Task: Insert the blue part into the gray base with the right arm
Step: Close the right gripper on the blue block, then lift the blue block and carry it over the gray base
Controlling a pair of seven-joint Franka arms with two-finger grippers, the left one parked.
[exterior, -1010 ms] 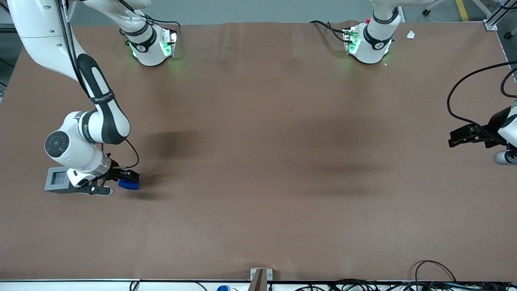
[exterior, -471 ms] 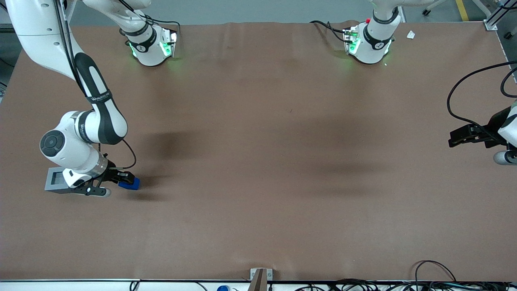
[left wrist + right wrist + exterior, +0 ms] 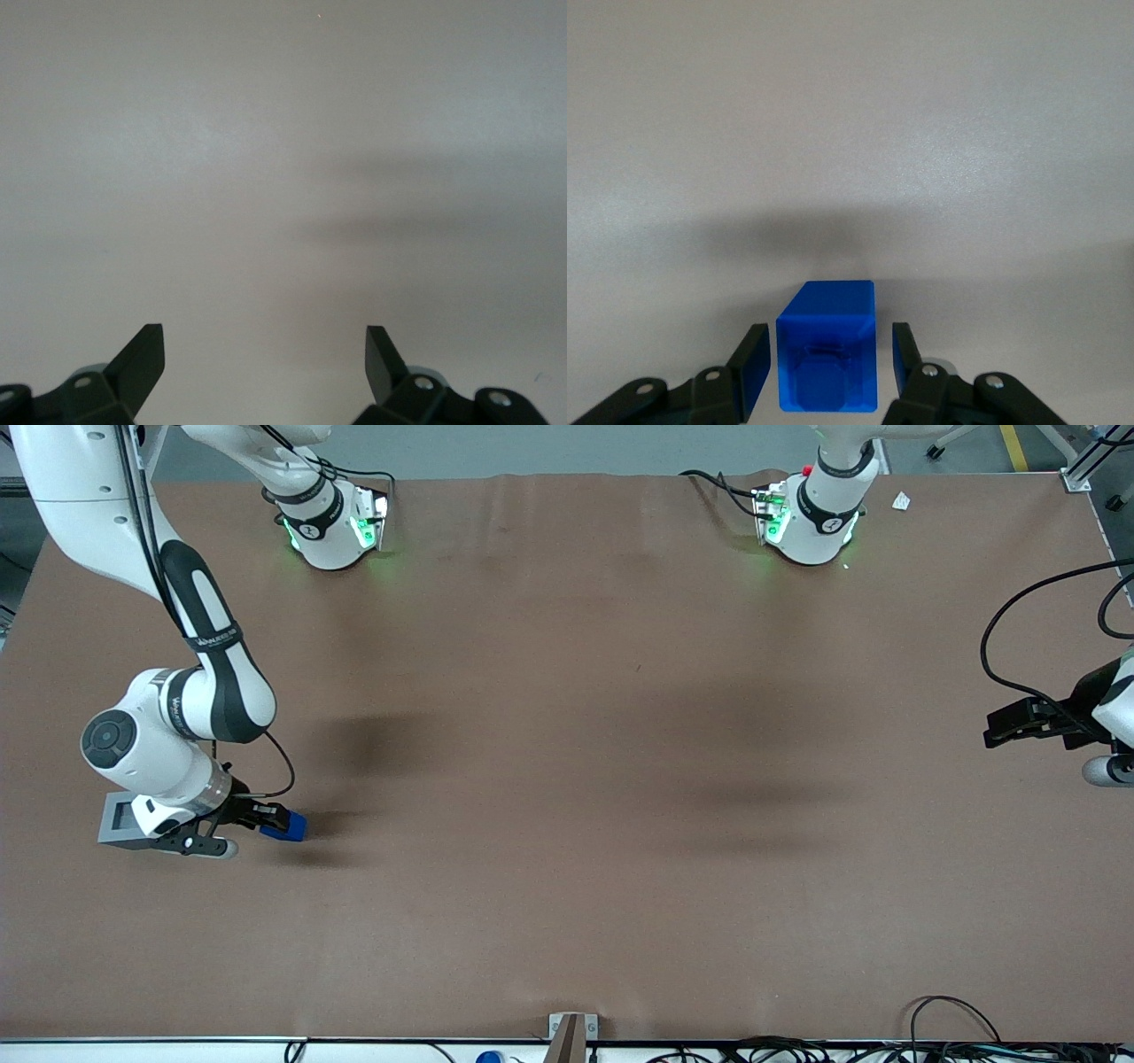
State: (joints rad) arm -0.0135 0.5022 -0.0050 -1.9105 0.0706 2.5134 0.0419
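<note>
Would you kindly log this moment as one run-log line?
gripper: open, fingers straddling blue part | blue part: on table, not gripped | gray base: beside, partly hidden by right arm | insertion: not done

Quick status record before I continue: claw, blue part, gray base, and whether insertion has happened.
claw: low over the table, straddling the blue part, one finger on each side with a narrow gap; not yet closed on it
blue part: on the table, between the claw fingers; also seen at
gray base: on the table beside the blue part, toward the working arm's end, partly covered by the right arm
insertion: not done; blue part outside the base
</note>
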